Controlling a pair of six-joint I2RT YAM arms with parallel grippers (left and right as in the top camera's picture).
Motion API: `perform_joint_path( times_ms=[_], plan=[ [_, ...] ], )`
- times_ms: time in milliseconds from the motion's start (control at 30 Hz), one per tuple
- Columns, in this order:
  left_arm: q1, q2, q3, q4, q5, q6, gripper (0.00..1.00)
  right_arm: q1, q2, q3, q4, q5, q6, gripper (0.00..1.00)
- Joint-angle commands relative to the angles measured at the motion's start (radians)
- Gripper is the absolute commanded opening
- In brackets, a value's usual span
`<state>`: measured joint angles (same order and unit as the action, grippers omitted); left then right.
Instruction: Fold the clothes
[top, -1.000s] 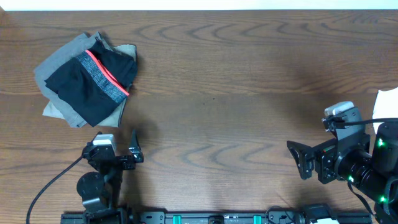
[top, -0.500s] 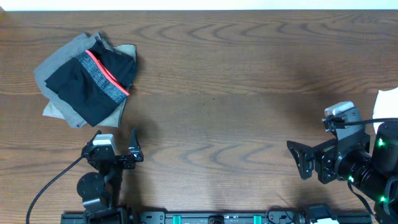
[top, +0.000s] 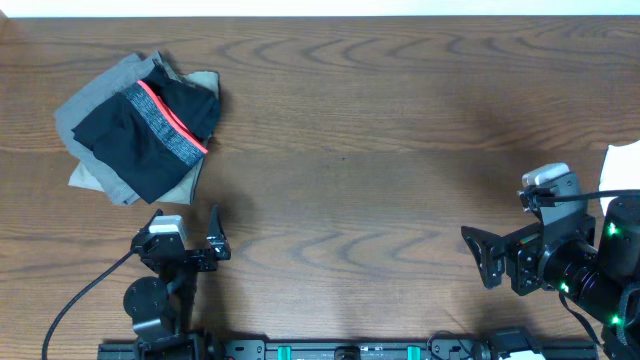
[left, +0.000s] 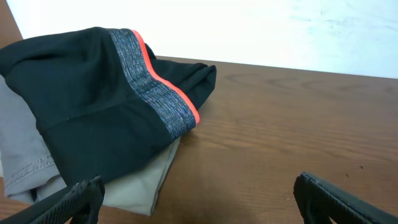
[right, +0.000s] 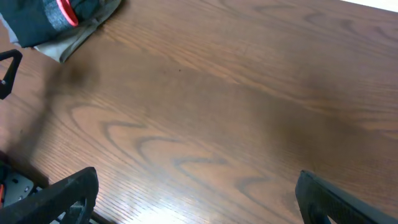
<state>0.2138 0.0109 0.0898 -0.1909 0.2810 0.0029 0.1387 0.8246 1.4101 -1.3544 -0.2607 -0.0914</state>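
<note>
Left claw (left: 198, 183), fingers spread wide and holding nothing, sits low over the wooden table (left: 298, 124). Just ahead and to its left lie the black leggings (left: 93, 106), bundled. Their grey waistband (left: 155, 93), edged in coral, faces up. They rest on folded grey trousers (left: 18, 155) and khaki trousers (left: 140, 183). Right claw (right: 198, 176) is equally wide open and empty, with the pile far ahead to its left.

No legible text, labels, brands or nos. in any view.
</note>
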Motion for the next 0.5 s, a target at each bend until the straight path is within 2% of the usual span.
perform_joint_path(
  times_ms=[0, 367, 467],
  plan=[
    [-0.004, -0.007, -0.026, -0.002, -0.005, -0.004, 0.98, -0.007, -0.001, 0.000, -0.001, 0.002, -0.007, 0.99],
    [-0.004, -0.007, -0.026, -0.002, -0.005, -0.004, 0.98, -0.007, -0.003, -0.007, 0.011, 0.021, -0.031, 0.99],
    [-0.004, -0.007, -0.026, -0.002, -0.005, -0.004, 0.98, -0.008, -0.037, -0.061, 0.153, 0.029, -0.124, 0.99]
  ],
)
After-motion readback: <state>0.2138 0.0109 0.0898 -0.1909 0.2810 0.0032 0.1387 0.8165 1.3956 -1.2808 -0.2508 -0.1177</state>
